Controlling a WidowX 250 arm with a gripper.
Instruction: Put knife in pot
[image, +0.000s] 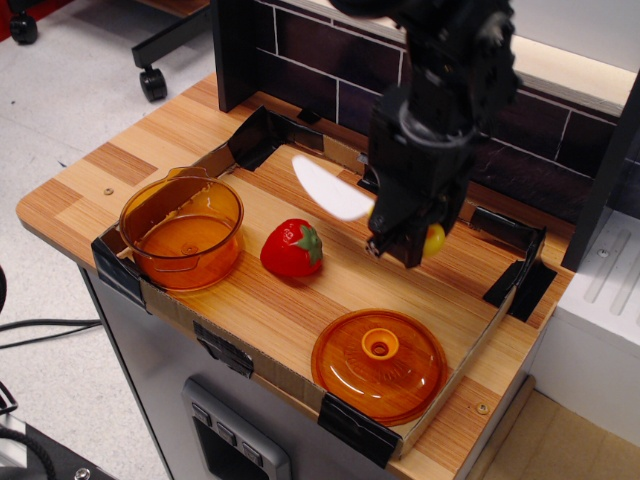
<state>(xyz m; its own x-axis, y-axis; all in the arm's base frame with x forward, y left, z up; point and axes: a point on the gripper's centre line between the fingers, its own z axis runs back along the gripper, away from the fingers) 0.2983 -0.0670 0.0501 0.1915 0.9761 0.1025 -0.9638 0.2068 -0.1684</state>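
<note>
The knife (330, 188) has a white rounded blade pointing left and a yellow handle, mostly hidden in my gripper (398, 245). The gripper is shut on the handle and holds the knife lifted above the table, to the right of the strawberry. The pot (183, 231), a round translucent orange bowl with small side handles, stands at the left end of the tray, well to the left of the gripper and empty.
A red toy strawberry (291, 248) lies between pot and gripper. The flat orange lid (379, 364) with a knob lies at the front right. A low cardboard wall (260, 135) with black tape rims the work area. A dark brick backsplash (310, 50) stands behind.
</note>
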